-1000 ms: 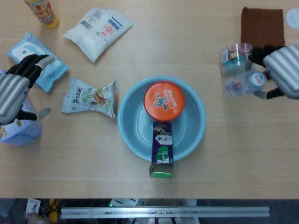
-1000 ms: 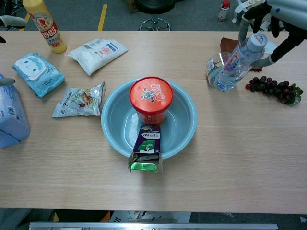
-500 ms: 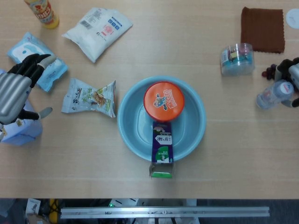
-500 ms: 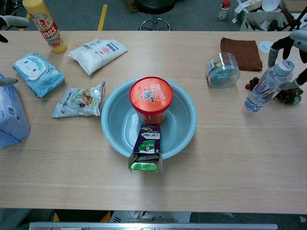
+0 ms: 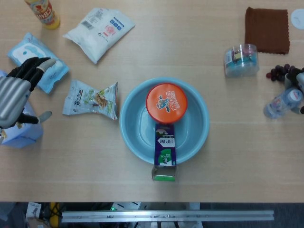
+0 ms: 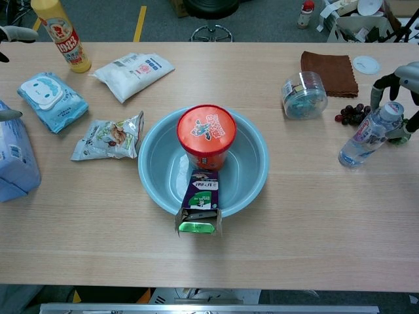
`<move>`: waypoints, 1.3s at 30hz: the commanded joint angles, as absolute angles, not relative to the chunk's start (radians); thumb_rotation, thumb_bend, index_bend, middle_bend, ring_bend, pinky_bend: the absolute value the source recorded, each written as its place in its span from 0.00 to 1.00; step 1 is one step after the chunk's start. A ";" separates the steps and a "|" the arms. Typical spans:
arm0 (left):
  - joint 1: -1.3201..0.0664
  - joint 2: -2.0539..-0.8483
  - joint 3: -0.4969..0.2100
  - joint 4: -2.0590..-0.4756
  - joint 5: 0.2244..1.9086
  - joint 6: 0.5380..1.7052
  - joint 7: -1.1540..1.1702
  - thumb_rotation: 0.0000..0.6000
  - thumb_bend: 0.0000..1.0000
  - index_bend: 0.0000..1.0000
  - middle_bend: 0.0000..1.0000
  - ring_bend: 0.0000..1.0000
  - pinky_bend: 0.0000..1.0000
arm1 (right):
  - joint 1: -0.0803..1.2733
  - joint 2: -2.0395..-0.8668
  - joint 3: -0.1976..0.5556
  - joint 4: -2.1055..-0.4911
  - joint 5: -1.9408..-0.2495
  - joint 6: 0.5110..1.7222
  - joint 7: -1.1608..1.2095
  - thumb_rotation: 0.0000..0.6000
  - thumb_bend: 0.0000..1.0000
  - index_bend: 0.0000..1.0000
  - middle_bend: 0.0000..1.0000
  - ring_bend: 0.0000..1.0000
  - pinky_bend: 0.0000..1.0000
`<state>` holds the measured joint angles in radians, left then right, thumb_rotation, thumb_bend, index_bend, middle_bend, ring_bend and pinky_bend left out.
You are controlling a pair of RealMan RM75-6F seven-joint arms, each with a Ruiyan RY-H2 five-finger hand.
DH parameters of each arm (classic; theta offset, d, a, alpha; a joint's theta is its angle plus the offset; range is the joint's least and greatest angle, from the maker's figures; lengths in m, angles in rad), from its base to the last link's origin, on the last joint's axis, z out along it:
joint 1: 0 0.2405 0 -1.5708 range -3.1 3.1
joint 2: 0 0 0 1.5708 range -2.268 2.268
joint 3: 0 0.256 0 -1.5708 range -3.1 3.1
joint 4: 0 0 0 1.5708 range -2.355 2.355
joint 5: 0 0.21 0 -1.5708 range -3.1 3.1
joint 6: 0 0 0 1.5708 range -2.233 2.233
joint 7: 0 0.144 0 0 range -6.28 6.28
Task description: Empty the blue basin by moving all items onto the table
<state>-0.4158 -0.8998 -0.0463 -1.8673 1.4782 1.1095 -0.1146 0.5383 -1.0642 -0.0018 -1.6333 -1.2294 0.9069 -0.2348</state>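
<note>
**Two items in the basin, water bottle at the table's right edge**

The round light-blue plastic basin [image 5: 199,102] sits at the centre of the pale wooden table [image 6: 314,229]. Inside it, toward twelve o'clock, stands a cup of instant noodles with an orange printed lid [image 5: 166,102]. A purple and green drink carton [image 5: 164,151] lies across the basin's six o'clock rim, its purple end inside and its green end hanging out over the table.

At three o'clock from the basin, by the table's right edge, the right hand [image 6: 400,85] is around the neck of a clear plastic water bottle with a white cap [image 6: 368,135]; dark fingers show on either side of the cap, and the bottle leans, its base on the table. Only part of this hand is in frame. Beside the bottle lies a bunch of dark purple grapes [image 6: 352,114]. A clear lidded tub with blue-green contents [image 5: 241,60] and a folded brown cloth [image 5: 267,29] lie toward two o'clock.

At nine o'clock, the left hand [image 5: 15,95] holds nothing, its dark fingers spread over a pale blue soft pack [image 6: 14,160]. Nearby are a light-blue wet-wipes packet [image 5: 40,64], a silver-green snack bag [image 5: 90,99], a white pouch [image 5: 99,31] and a yellow bottle with a red label [image 5: 43,13], toward ten and eleven o'clock.
</note>
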 commanded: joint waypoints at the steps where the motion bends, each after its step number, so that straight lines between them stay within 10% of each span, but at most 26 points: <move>1: -0.415 -0.900 -0.046 -1.868 1.478 1.110 -0.115 1.00 0.19 0.00 0.09 0.06 0.20 | 0.539 -1.058 -0.002 -1.635 -1.227 0.899 -0.237 1.00 0.22 0.55 0.40 0.39 0.56; 15: -0.419 -0.903 -0.047 -1.870 1.476 1.107 -0.108 1.00 0.19 0.00 0.09 0.06 0.20 | 0.550 -0.996 0.005 -1.676 -1.212 0.861 -0.241 1.00 0.22 0.24 0.31 0.31 0.53; 33: -0.416 -0.894 -0.051 -1.872 1.472 1.115 -0.117 1.00 0.19 0.00 0.09 0.06 0.20 | 0.569 -0.874 0.054 -1.851 -1.412 0.902 -0.073 1.00 0.21 0.23 0.31 0.31 0.53; 39: -0.413 -0.891 -0.050 -1.876 1.473 1.117 -0.119 1.00 0.19 0.00 0.09 0.06 0.20 | 0.650 -0.930 0.087 -1.891 -1.420 0.823 -0.109 1.00 0.04 0.23 0.31 0.31 0.52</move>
